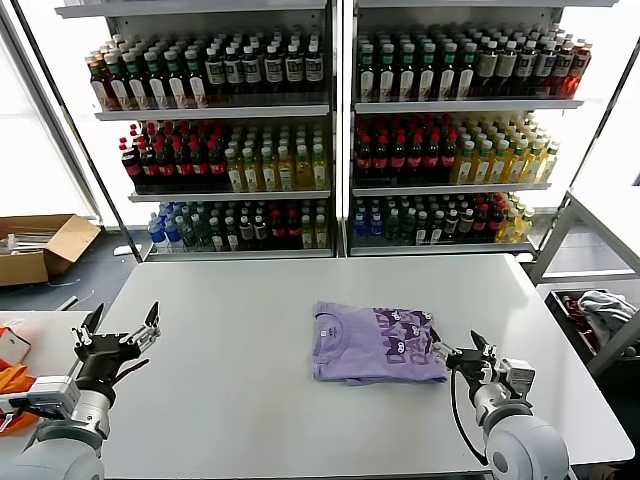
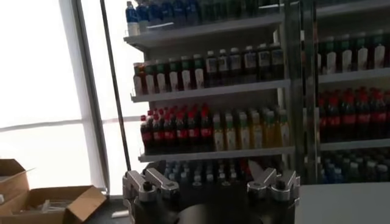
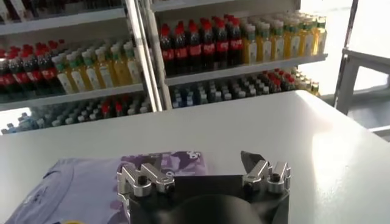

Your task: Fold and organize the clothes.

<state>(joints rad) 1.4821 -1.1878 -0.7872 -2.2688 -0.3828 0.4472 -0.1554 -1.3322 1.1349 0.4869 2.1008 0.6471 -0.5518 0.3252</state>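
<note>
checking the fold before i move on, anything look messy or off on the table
Nothing stands out. The purple shirt lies folded flat on the white table, print up. The right gripper sits open at its right edge; the left gripper is open, off to the left.

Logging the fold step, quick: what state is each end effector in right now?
Left end effector: open, holding nothing, at the table's left edge.
Right end effector: open, empty, beside the folded lavender T-shirt.

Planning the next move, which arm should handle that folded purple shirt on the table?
The right. Its open right claw sits just beside the folded lavender T-shirt, while the open left claw hovers far off at the table's left edge.
</note>
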